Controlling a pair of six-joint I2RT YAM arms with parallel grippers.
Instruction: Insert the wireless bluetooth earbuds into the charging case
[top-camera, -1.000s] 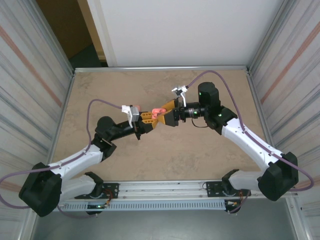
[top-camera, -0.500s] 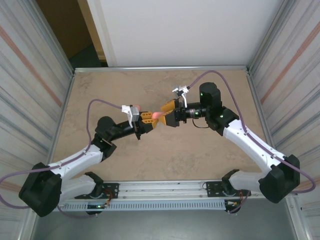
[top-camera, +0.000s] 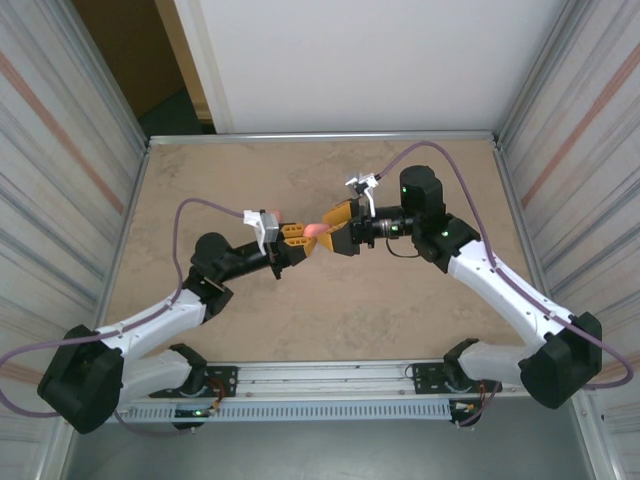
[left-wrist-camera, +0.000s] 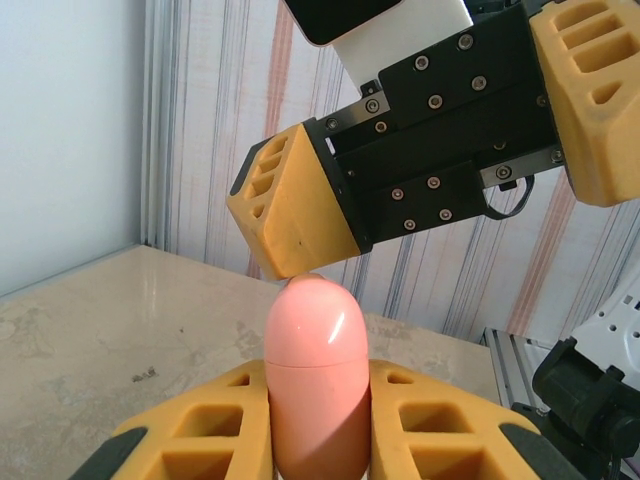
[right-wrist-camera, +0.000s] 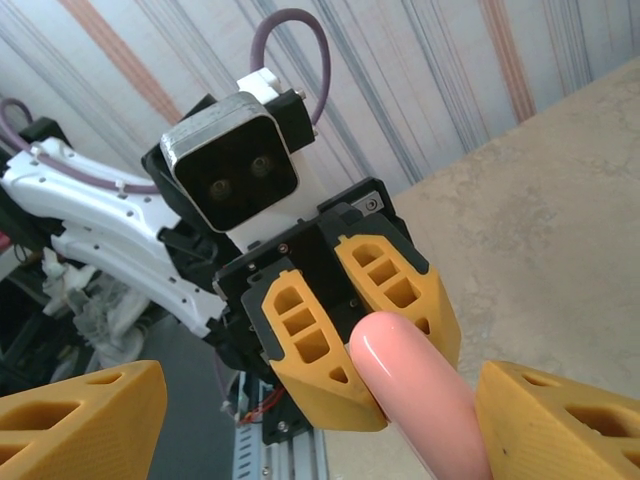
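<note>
Left wrist view: charging case (left-wrist-camera: 316, 340), pink, capsule-shaped, stands upright at bottom centre and is held off the table (top-camera: 400, 320). The seam between lid and body is visible and the lid is closed, so I can't tell whether any earbuds are inside. The left gripper (left-wrist-camera: 318, 395) is clamped tight on the lower body of the case, one yellow finger on each side.

The right gripper (top-camera: 332, 227) comes in from the right of the top view, tip to tip with the left one at table centre. Its jaws are spread wide, with only one finger at the case's cap. The right wrist view shows a clear gap on one side, so it has hold of nothing. In the left wrist view, one finger corner sits right at the top of the cap. It looks like contact, but I'm not sure.

Progress: early, as I judge it. The case is picked up and presented. Probably still to do are opening the lid and inserting the earbuds.

Versus one second ago: the right jaws have narrowed somewhat and moved slightly right, and less pink shows between the grippers. The left arm is unchanged.
</note>
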